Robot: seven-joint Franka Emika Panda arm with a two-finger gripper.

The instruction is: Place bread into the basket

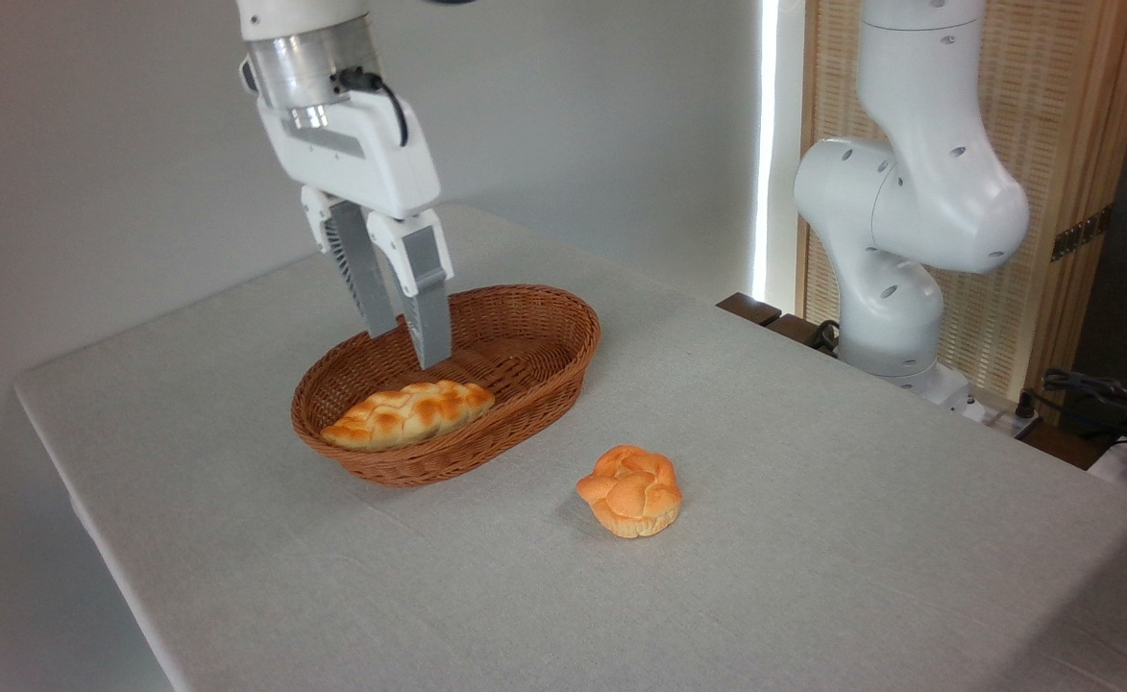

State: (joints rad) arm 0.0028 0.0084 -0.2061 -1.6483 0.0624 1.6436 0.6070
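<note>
Nearest the camera, a round knotted bun [630, 490] sits alone on the grey cloth of the table [813, 577], at about 4 o'clock from the basket [534, 370] and apart from it. Next back, the bread [407, 414] lies inside the basket, in its near-left end, resting against the front wall; its long axis runs roughly from 8 to 2 o'clock, close to the basket's own length. Behind and above it hangs the gripper [407, 346], fingers pointing down over the basket's middle, wide open and holding nothing. The loaf lies just toward 6 o'clock of the fingertips, apart from them. By my reading the bread is already placed, and what is left is to lift clear. No brand, label or writing can be read anywhere.
</note>
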